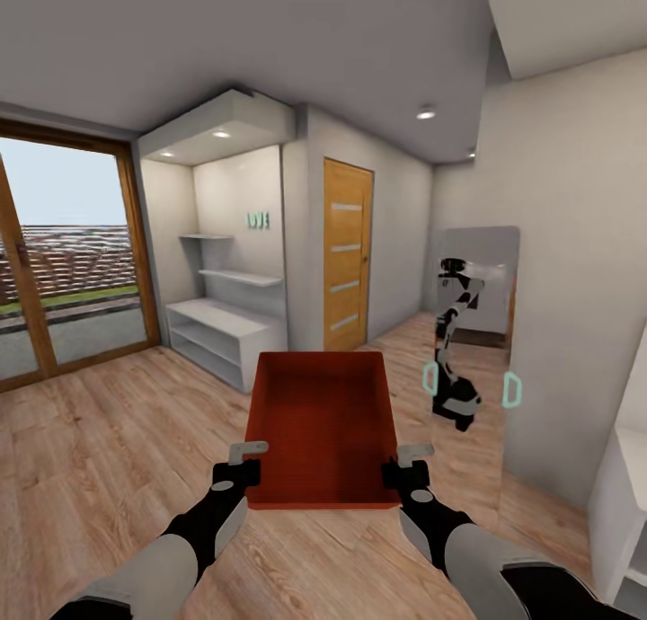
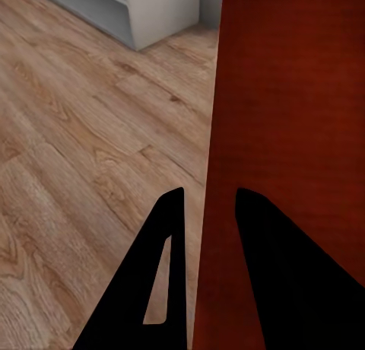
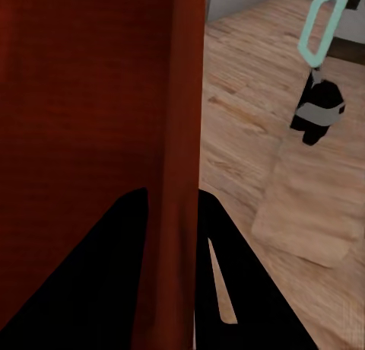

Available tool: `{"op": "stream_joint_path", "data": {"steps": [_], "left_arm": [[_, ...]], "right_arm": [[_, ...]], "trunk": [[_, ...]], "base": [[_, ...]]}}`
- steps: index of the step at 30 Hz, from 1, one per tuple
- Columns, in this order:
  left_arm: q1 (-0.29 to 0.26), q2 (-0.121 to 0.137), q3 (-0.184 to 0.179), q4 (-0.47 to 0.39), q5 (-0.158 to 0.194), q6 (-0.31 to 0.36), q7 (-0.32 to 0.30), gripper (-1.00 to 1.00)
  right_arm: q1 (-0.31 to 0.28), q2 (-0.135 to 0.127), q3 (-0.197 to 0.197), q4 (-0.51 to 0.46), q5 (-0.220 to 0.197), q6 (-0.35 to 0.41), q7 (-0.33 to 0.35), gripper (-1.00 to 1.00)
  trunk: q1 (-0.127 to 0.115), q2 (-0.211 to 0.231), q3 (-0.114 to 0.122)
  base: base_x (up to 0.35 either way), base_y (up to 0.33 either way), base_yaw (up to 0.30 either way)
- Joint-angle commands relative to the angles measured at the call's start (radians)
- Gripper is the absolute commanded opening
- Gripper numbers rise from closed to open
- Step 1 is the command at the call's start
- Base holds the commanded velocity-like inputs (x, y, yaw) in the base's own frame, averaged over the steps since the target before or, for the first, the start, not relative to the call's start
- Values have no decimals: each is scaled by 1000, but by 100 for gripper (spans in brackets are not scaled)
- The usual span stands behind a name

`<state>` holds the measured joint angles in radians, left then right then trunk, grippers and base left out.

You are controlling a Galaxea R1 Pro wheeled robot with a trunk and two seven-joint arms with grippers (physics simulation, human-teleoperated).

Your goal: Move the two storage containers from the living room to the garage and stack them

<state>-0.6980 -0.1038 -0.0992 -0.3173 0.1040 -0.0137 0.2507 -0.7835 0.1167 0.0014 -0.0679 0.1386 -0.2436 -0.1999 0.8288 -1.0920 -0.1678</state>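
Note:
One orange-red storage container [image 1: 323, 427] is held level in front of me above the light wood plank floor [image 1: 117, 440]. My left gripper [image 1: 247, 463] is shut on its left wall, and in the left wrist view the black fingers [image 2: 171, 274] straddle that red wall [image 2: 289, 99]. My right gripper [image 1: 404, 465] is shut on the right wall; the right wrist view shows the wall [image 3: 179, 137] between the dark fingers [image 3: 129, 274]. The container looks empty.
A white low shelf unit [image 1: 225, 332] and wall shelves stand in the alcove ahead left. A tan wooden door [image 1: 346, 256] is straight ahead. A glass sliding door [image 1: 63, 261] is at left. A mirror [image 1: 472, 332] at right reflects the robot. A white cabinet edge [image 1: 624, 512] stands at far right.

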Motion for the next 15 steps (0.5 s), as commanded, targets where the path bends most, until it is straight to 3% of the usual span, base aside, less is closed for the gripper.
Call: {"op": "stream_joint_path", "data": {"steps": [1, 15], "left_arm": [[-2, 13, 12, -3, -8, -49, 21, -100], [-2, 13, 12, -2, -8, -67, 21, -100]], "right_arm": [[0, -8, -32, 3, -5, -3, -9, -100], [0, -8, -32, 3, -5, -1, -8, -100]], "trunk": [[1, -1, -1], [1, -1, -1]], "base": [[322, 0, 0], [322, 0, 0]]}}
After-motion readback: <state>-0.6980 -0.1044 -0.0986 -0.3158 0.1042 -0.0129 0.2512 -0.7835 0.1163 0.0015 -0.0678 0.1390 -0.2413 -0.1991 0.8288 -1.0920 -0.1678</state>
